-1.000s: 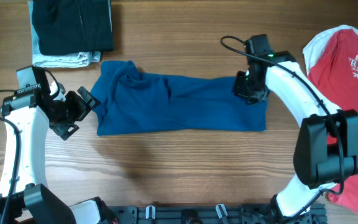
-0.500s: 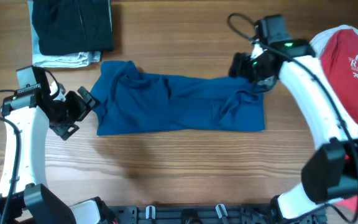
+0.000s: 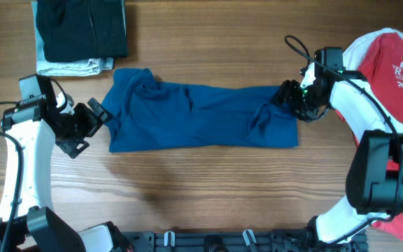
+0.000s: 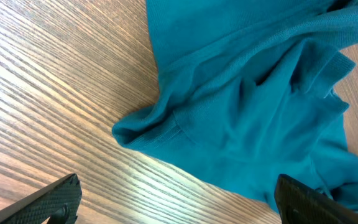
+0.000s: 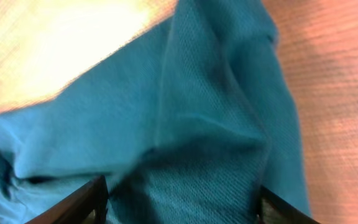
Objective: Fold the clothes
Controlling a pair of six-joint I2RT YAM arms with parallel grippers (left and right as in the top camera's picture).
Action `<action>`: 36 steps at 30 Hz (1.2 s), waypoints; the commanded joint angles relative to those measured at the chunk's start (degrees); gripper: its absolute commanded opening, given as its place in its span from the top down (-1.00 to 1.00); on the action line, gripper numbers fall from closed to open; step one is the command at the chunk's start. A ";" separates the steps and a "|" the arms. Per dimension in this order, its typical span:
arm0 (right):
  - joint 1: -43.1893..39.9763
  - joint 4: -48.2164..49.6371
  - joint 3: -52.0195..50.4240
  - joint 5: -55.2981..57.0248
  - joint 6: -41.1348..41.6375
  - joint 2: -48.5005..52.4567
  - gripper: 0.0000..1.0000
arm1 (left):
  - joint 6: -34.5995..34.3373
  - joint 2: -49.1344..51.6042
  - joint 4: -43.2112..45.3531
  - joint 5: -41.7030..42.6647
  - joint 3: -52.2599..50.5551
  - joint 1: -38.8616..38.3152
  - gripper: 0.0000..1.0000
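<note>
The dark blue shirt (image 3: 201,115) lies folded into a long strip across the middle of the table. My left gripper (image 3: 93,120) is open just off its left edge; in the left wrist view (image 4: 178,196) the shirt's rumpled collar end (image 4: 260,106) lies ahead of the fingers. My right gripper (image 3: 290,96) is at the shirt's upper right corner. In the right wrist view (image 5: 182,202) its fingers are spread wide with blue cloth (image 5: 197,124) between them. The red T-shirt (image 3: 390,77) with white lettering lies at the far right, partly under the right arm.
A stack of folded dark garments (image 3: 82,28) sits at the back left on a light grey-white garment (image 3: 72,68). Bare wooden table (image 3: 208,189) runs along the front.
My right gripper opened wider at the shirt's upper right corner. The shirt's right part gained a diagonal wrinkle. The left arm has not moved.
</note>
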 commanded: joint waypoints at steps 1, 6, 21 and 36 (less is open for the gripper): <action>0.09 4.13 -0.15 -5.29 2.19 1.16 0.13 | 1.33 -0.57 0.02 0.85 -0.24 0.42 -1.00; 2.56 10.01 -0.15 -6.23 6.58 1.22 0.87 | 1.31 -0.57 0.59 0.87 -0.24 0.42 -0.99; 5.53 13.38 2.84 -11.85 4.28 -2.64 -0.47 | 1.33 -0.50 0.24 0.81 -0.24 0.42 -0.99; 17.49 7.13 -5.22 -8.33 2.32 -0.44 0.91 | 1.33 -0.50 -0.52 0.85 -0.24 0.42 -0.99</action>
